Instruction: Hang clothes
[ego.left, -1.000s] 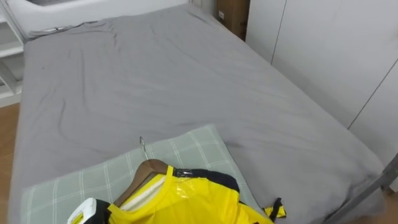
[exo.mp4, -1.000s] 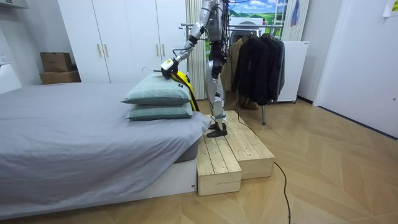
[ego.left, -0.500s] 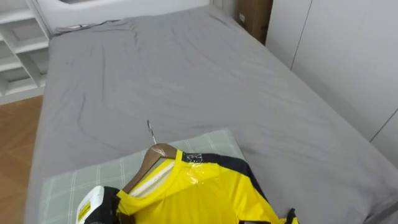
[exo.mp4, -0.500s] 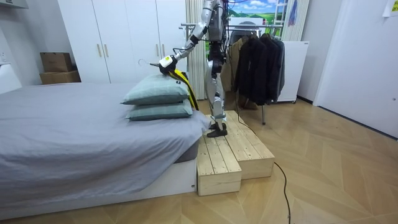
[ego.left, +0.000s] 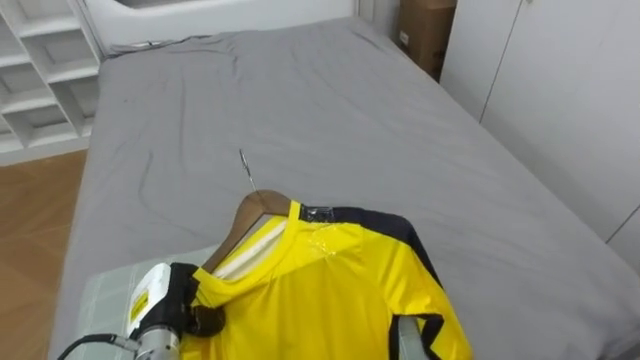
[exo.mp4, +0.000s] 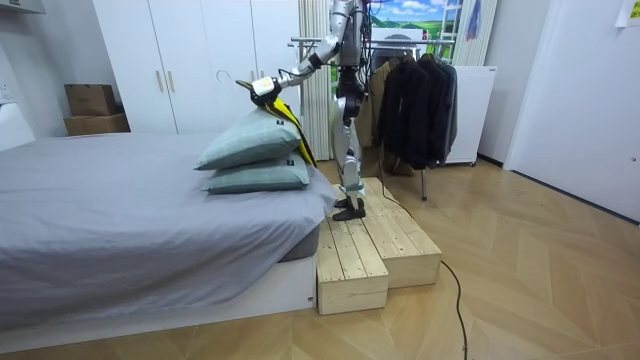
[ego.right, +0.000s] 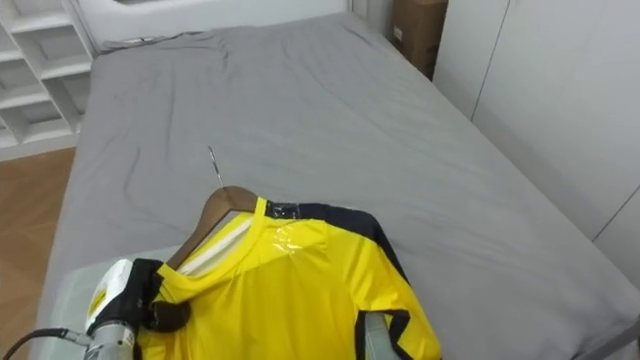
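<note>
Since the yellow shirt (ego.left: 340, 290) is soft and light, the stiff wooden hanger (ego.left: 250, 212) is the part to grab imo: left hand (ego.left: 165, 305) has its fingers curled round the hanger's shoulder, holding it above the bed (ego.left: 300, 100), hook (ego.left: 243, 165) free.

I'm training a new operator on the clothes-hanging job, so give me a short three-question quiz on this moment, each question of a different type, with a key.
1. True or false: the yellow shirt is already on a wooden hanger.
2. Beside the bed, the robot stands on: A a chair, B wooden steps, C a stool.
3. Short answer: which hand grips the shirt at its shoulder?

Key: 1 true; 2 B; 3 the left hand.
</note>
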